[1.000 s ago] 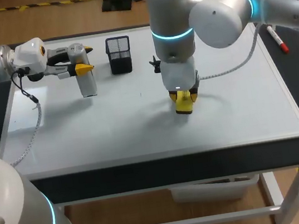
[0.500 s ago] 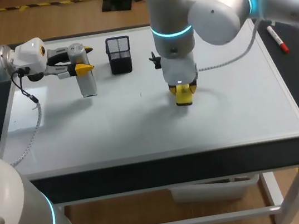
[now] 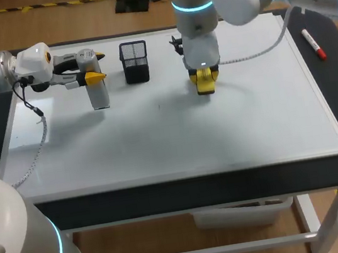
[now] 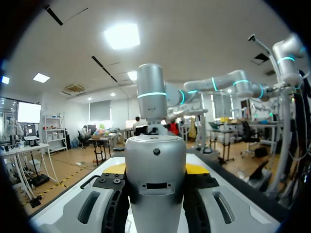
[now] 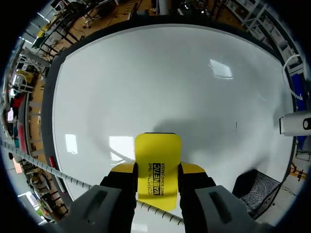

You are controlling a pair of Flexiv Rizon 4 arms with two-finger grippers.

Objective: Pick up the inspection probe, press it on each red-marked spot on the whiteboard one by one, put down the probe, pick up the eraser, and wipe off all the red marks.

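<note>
The right end effector (image 3: 205, 86) is closed on the yellow eraser (image 5: 158, 155), with one finger on each side. It points down at the whiteboard (image 3: 251, 120), near the far middle part. I cannot tell if the eraser touches the board. The left end effector (image 3: 96, 66) is up over the left side of the whiteboard. It squeezes the grey probe (image 3: 98, 92) between its fingers. A black mesh cup (image 3: 135, 61) stands between the two arms, close to the probe. A red pen (image 3: 314, 44) lies by the right edge of the whiteboard. The whiteboard lies flat on the counter (image 3: 167, 197).
</note>
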